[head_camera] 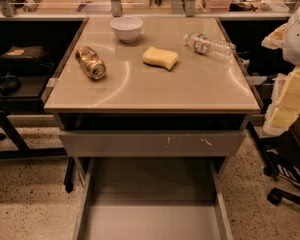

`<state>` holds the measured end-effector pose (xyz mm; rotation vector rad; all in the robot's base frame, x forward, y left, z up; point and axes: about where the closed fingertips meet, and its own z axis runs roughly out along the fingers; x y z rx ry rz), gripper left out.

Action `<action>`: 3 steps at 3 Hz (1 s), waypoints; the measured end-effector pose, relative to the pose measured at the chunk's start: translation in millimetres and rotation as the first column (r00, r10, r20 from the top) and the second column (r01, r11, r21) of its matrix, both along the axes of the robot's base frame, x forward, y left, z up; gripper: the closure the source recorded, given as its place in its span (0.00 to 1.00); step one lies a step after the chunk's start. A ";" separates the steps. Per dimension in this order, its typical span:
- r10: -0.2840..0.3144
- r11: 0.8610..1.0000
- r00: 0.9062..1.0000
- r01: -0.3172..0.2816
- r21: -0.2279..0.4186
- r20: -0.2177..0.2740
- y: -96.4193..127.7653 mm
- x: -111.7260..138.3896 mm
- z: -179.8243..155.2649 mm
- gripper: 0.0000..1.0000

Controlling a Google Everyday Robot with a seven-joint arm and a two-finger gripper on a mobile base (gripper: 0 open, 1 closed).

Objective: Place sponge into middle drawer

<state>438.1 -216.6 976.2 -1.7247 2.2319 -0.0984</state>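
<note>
The sponge, a pale-yellow block with wavy edges, lies flat on the tan tabletop, right of centre toward the back. The middle drawer is pulled out below the table, wide and grey with a bare flat bottom. My gripper is at the right edge of the view, beside the table's right side. It is well away from the sponge, to its right and nearer to me, and holds nothing that I can see.
A white bowl stands at the back of the tabletop. A gold drink can lies on its side at the left, and a plastic water bottle lies at the back right. A grey drawer front with white scratches sits above the open drawer. Office chair wheels are at the lower right.
</note>
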 end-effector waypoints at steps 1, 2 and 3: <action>0.000 1.000 1.000 0.000 0.000 0.000 0.0 0.0 0.0 0.00; 0.016 1.000 1.000 -0.017 0.025 0.015 3.4 8.0 1.6 0.00; 0.070 0.993 0.996 -0.075 0.087 0.061 16.7 25.2 -0.5 0.00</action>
